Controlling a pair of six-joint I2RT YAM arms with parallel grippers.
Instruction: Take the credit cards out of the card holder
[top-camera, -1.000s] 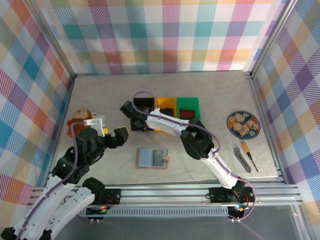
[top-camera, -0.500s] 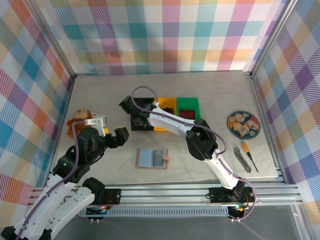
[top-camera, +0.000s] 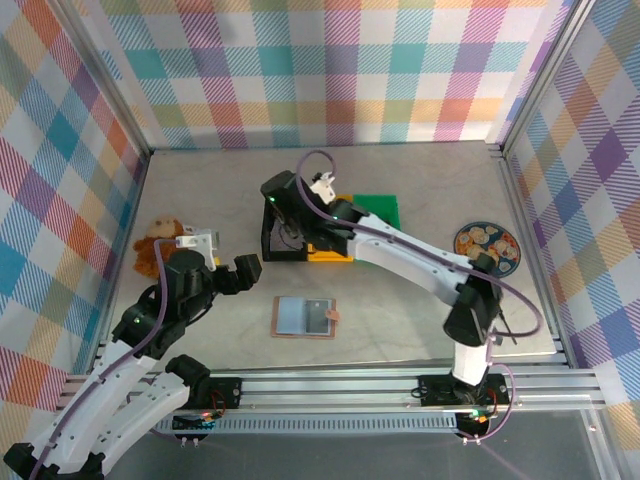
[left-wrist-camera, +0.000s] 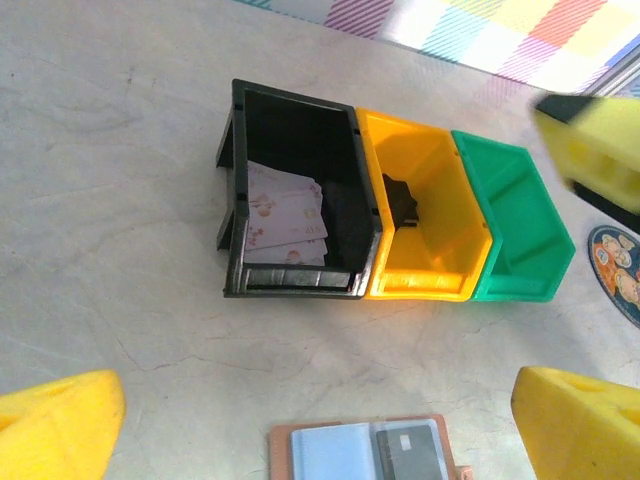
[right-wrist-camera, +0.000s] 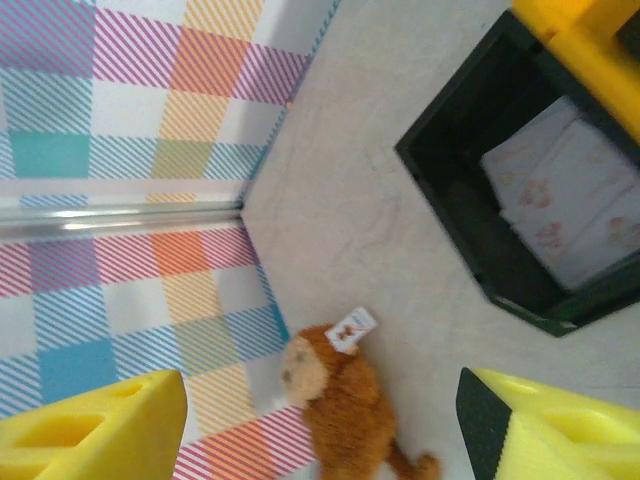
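- Card holder (top-camera: 304, 317) — laid open flat on the table (top-camera: 200, 190), near the front edge, roughly midway btwn the two arm bases. Pinkish-tan rim, pale blue-grey inside.
- In the left wrist view a dark card (left-wrist-camera: 408, 452) is seen tucked in the holder's rt half. The other half shows a pale blue pocket.
- Left gripper (left-wrist-camera: 315, 400) — jaws spread wide, nothing held btwn them. It is held above the table, left of the card holder and apart from it, and is pointed toward the bins.
- Right gripper (top-camera: 284, 226) — held over the black bin (left-wrist-camera: 290, 215) at the back of the table. Its yellow fingers (right-wrist-camera: 90, 430) are seen well apart in the rt wrist view, w/ nothing gripped.
- Pale floral-print cards (left-wrist-camera: 285, 228) are seen lying overlapped on the black bin's floor.
- Yellow bin (left-wrist-camera: 420, 235) is set touching the black one. A small dark item lies inside and cannot be identified.
- Green bin (left-wrist-camera: 510, 230) is set touching the yellow bin on its far side.
- Plush monkey (top-camera: 155, 245) is laid by the left wall, just behind the left arm.
- Patterned plate (top-camera: 487, 247) is placed at far rt. An orange-handled screwdriver (top-camera: 493, 295) and a utility knife (top-camera: 483, 318) lie just in front of it, side by side.
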